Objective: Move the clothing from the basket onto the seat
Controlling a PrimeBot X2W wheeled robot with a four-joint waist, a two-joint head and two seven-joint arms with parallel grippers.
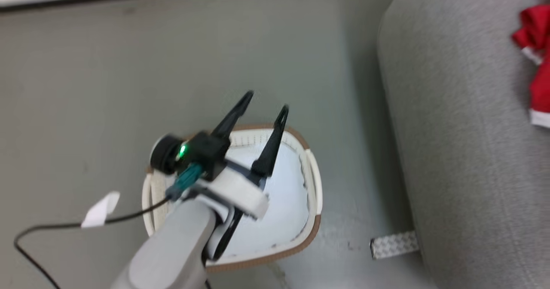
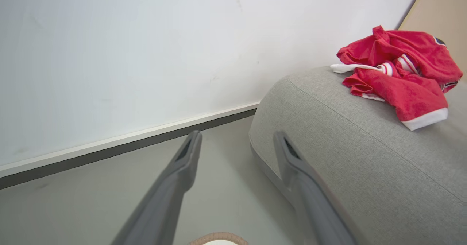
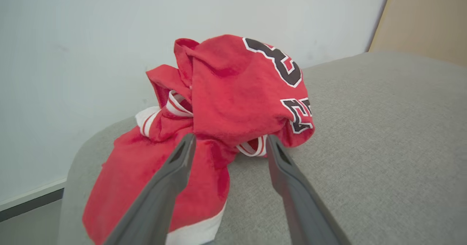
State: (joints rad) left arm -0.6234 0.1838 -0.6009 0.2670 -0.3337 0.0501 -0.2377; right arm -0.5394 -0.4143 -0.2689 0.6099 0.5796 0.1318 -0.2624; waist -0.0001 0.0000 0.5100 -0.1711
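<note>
**A:** How is the right gripper (image 3: 230,138)?

**B:** Its fingers are spread and clamp nothing. The clothing (image 3: 233,99) lies heaped on the seat (image 3: 383,128) just past the tips. The left gripper (image 1: 267,100) gapes too, above the basket (image 1: 316,186).

**A:** What's the risk?

**B:** A withdrawing finger might snag the cloth and drag it over the seat's rounded edge, where a hem trails.

**A:** What about textures?

**B:** The red fabric is fuzzy and crumpled, with white trim. The upholstery is a coarse grey weave. The basket is perforated cream plastic with a brown rim, and a pale liner (image 1: 283,194) shows inside.

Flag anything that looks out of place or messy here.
The clothing sits bunched in a crumpled heap on the seat, not laid flat. A patterned silver strip lies askew on the floor by the seat's base.
</note>
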